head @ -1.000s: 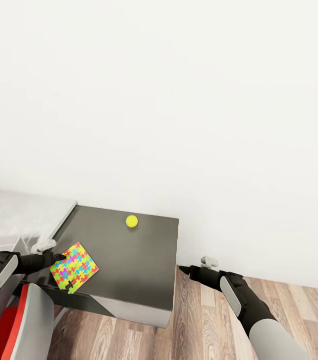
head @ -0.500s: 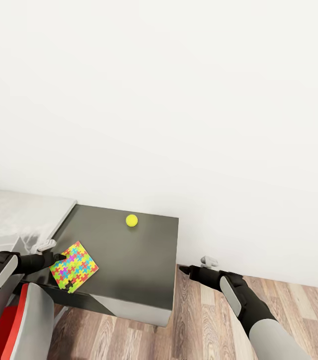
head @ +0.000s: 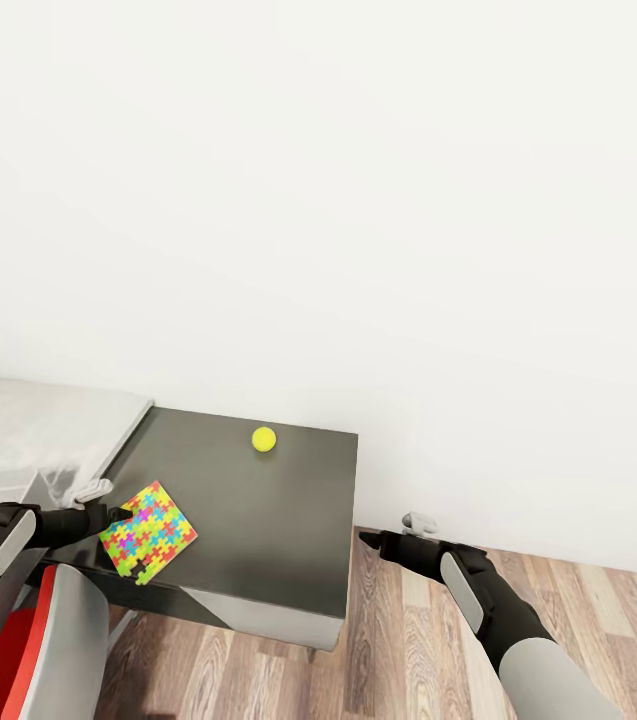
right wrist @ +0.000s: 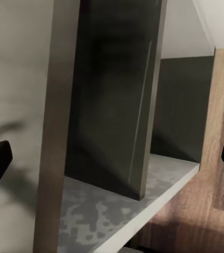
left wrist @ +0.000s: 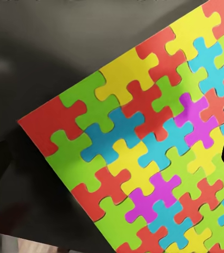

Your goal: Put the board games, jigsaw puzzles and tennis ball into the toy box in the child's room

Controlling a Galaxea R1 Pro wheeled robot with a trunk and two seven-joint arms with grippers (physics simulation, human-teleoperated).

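- Black left gripper (head: 118, 517) fingertips sit at the near-left corner of the jigsaw puzzle (head: 149, 533); you can't tell from these views whether they're clenched on the sheet or just touching.
- Right gripper (head: 368, 539) hangs off the table's right side, fingers spread, holding nothing.
- Puzzle lies flat on the dark table (head: 268, 510) near its front-left edge; tennis ball (head: 264, 438) is well apart, toward the wall.
- Sheet is thin: I'd drag it over the table edge, pinch the overhang, then lift.
- Left wrist view gives you the puzzle (left wrist: 154, 153) corner close up on the dark top; head view adds the ball.
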